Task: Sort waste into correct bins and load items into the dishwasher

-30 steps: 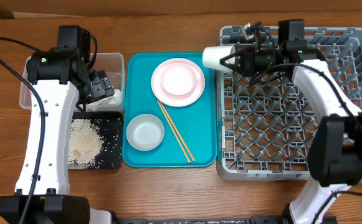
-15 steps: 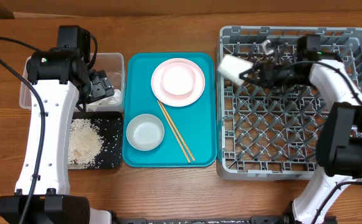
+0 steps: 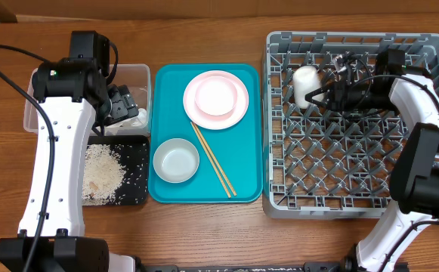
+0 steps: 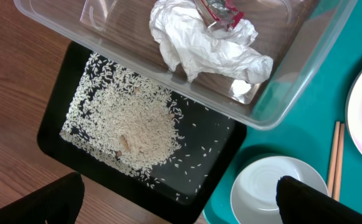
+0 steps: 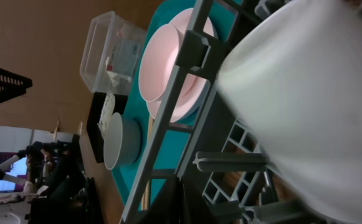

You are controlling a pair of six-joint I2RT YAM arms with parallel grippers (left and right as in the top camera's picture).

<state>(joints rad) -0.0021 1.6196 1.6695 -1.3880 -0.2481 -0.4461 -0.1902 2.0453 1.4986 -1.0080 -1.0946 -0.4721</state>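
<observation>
Our left arm stands bent over the bins, its claw (image 4: 179, 186) spread wide above the black tray (image 4: 218, 149) and the clear tub (image 4: 305, 56). Farther, the right arm reaches leftward across the grey rack (image 3: 332, 166); its claw (image 3: 317, 92) is clenched on the white cup (image 3: 306, 83), which is tilted just over the pegs.

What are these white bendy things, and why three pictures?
They are two robot arms, each with a two-finger hand. One camera looks down from above; one rides on each wrist. The right hand pinches a small white cup over the grey dish rack. The left hand hangs open above a clear tub holding a crumpled napkin. Beside it, a black tray has rice. The teal tray carries a pink plate with a pink bowl on it, a white bowl and chopsticks.
</observation>
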